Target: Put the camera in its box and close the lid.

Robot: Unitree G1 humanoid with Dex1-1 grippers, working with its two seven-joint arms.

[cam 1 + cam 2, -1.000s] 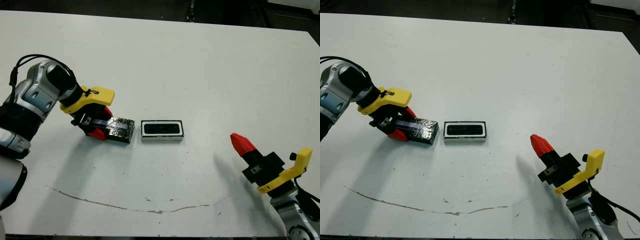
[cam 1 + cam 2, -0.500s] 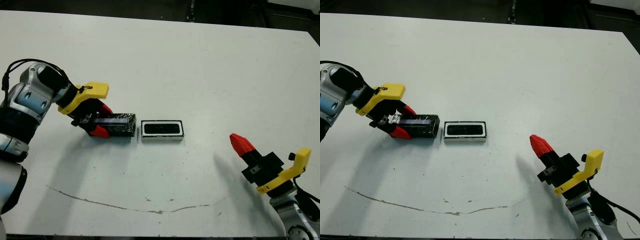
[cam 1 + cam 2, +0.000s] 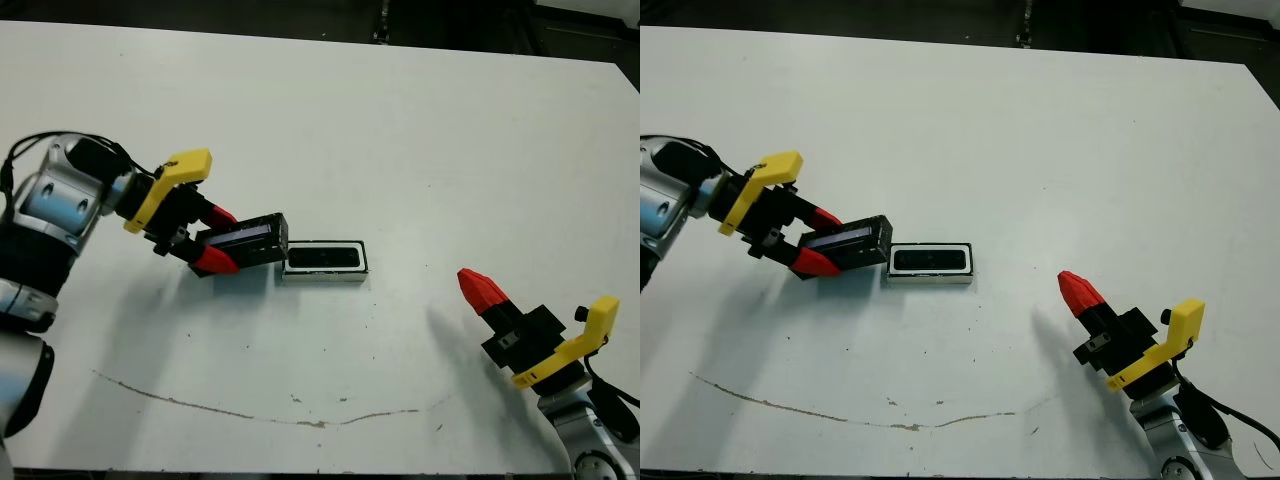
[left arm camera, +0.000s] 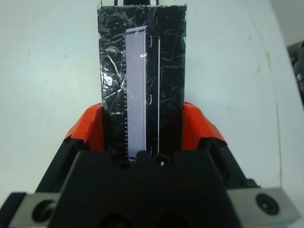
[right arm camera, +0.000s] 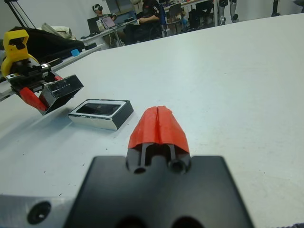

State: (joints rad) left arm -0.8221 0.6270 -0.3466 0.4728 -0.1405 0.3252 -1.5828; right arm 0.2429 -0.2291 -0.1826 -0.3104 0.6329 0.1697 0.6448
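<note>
Holding: I am gripping the lid (image 3: 245, 240) in my left claw (image 3: 215, 240), fingers pinched on its two long sides, so it is hanging clear of the table (image 3: 400, 130), tilted.
Why held so: I am judging that a grip on the near end is leaving the far end free to come down over the box (image 3: 323, 261) first.
Lid place: its free end is sitting just beside the box's 9 o'clock end; I cannot tell whether they are touching.
Camera: the camera (image 3: 323, 258) is lying inside the box, flat and lengthwise, so that part of the job is looking done.
Box: it is resting near the table's middle, long axis running 9 to 3 o'clock, open side up.
Right claw: my right claw (image 3: 480, 290) is hovering at 4 o'clock from the box, well apart, fingers pressed together on nothing; I am judging it is staying out of the way.
Next: I am thinking the lid needs shifting toward 3 o'clock and levelling over the rim.
Risk: a skewed lid could be nudging the box along instead of seating.
</note>
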